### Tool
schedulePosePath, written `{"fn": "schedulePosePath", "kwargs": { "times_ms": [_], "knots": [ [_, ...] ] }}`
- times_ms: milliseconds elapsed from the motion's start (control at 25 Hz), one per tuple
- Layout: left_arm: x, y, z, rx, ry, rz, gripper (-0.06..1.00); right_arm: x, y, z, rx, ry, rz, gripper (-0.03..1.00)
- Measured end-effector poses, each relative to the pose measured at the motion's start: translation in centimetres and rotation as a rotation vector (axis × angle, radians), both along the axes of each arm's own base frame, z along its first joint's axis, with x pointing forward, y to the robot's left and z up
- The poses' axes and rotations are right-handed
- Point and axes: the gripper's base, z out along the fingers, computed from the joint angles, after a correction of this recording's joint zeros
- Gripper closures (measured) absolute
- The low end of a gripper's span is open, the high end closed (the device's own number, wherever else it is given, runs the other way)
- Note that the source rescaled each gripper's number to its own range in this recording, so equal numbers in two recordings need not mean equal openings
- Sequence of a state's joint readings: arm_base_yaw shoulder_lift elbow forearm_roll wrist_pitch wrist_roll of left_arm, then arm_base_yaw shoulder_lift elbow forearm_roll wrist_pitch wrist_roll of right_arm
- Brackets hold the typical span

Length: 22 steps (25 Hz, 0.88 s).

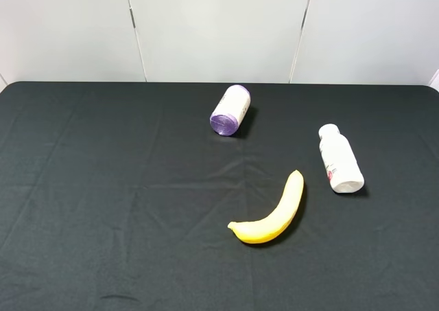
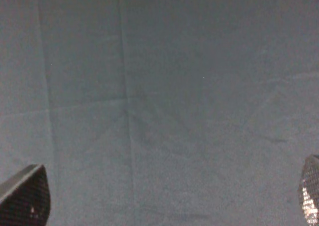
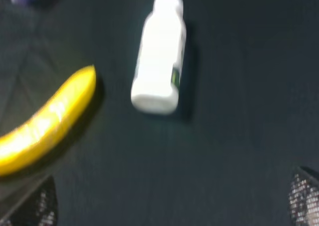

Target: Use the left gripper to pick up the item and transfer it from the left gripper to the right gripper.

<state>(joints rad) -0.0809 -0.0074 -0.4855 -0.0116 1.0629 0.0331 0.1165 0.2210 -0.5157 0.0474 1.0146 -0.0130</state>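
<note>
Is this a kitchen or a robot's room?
Probably a robot test room, not a kitchen. A table covered in plain black cloth stands before bare white wall panels, and only a bottle, a banana and a purple-ended roll lie spread out on it.

The bottle (image 1: 339, 161) lies open on its right; the banana (image 1: 273, 215) crowds its near-left side.

A creased black cloth (image 1: 103, 208) covers the table; pale wall panels (image 1: 219, 29) with thin seams stand behind
</note>
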Motion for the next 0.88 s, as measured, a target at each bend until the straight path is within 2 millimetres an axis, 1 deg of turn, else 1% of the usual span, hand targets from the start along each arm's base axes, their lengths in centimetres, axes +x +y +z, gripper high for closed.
{"fn": "schedulePosePath", "kwargs": {
  "times_ms": [120, 240, 880],
  "knots": [
    [0.0, 0.0, 0.0, 0.000, 0.000, 0.000, -0.06, -1.2, -0.1, 0.2, 0.009, -0.078, 0.000, -0.03],
    [0.0, 0.0, 0.0, 0.000, 0.000, 0.000, -0.06, -1.7, -0.2, 0.1, 0.012, -0.100, 0.000, -0.03],
    [0.0, 0.0, 0.0, 0.000, 0.000, 0.000, -0.06, -1.9, -0.2, 0.0, 0.015, -0.092, -0.003, -0.03]
  ]
}}
